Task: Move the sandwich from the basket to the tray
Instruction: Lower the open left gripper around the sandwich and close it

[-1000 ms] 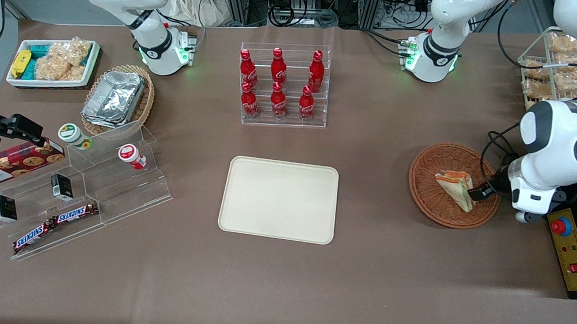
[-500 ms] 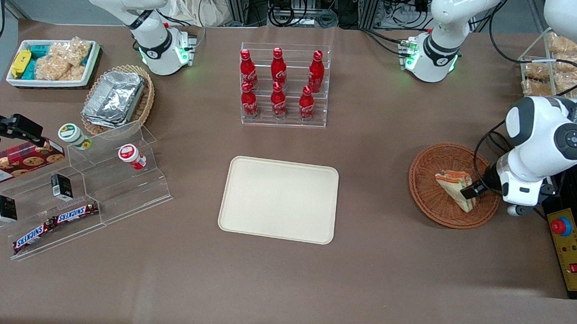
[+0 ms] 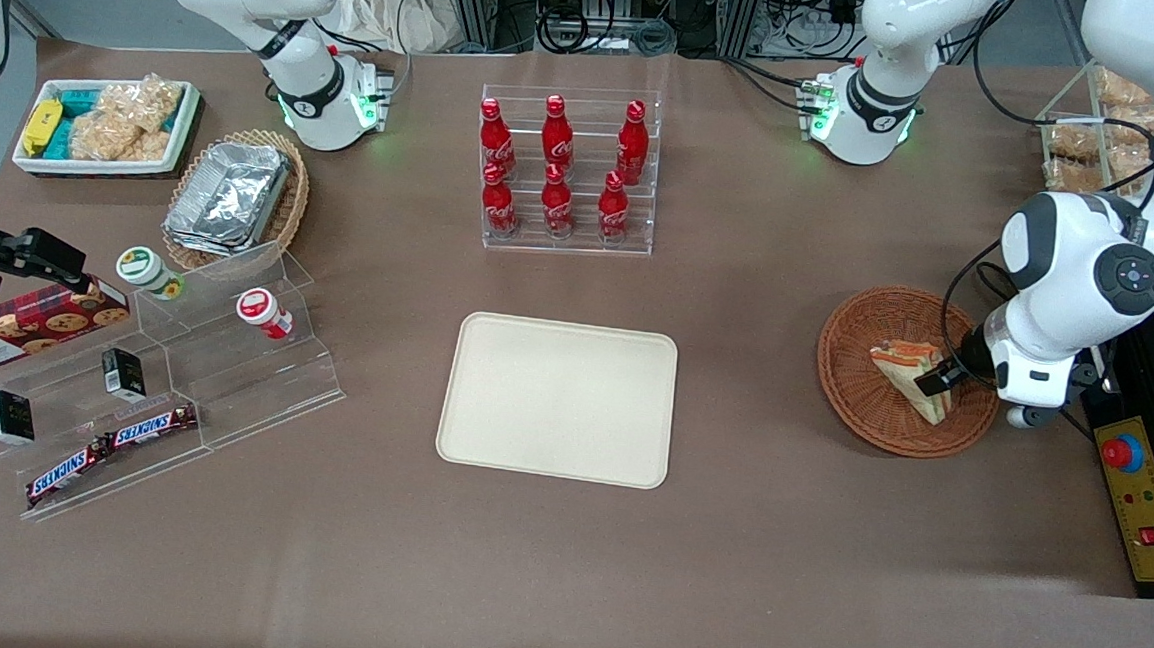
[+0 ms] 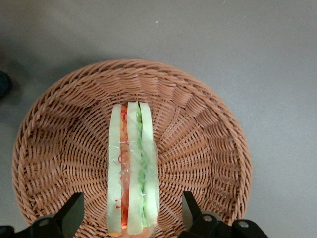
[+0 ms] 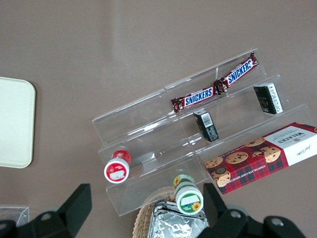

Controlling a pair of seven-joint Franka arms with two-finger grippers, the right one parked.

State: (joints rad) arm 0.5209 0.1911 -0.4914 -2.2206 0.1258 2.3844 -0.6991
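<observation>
In the front view, the tray is seen lying flat on the table, with nothing on it. The basket is placed beside the tray, toward the working arm's end of the table and well apart from it. The sandwich is held inside the basket, resting on the weave. The gripper is positioned over the basket, at the sandwich's end farthest from the tray; one dark finger is seen against the wrap there. A rack of red bottles is set farther from the camera than the tray. A clear stepped stand with snack bars and small jars is found beside the tray, toward the parked arm's end.

In the left wrist view, the basket is seen from above, and the sandwich is laid on edge across its middle, its bread, orange and green layers shown in stripes under clear wrap. The gripper is held spread, with one finger on each flank of the sandwich; a gap of wicker is visible between each finger and the wrap, so the sandwich is straddled but not clamped.

In the right wrist view, a corner of the tray is shown, with the stand beside it; two snack bars, two small dark boxes, two jars and a box of cookies are carried on it.
</observation>
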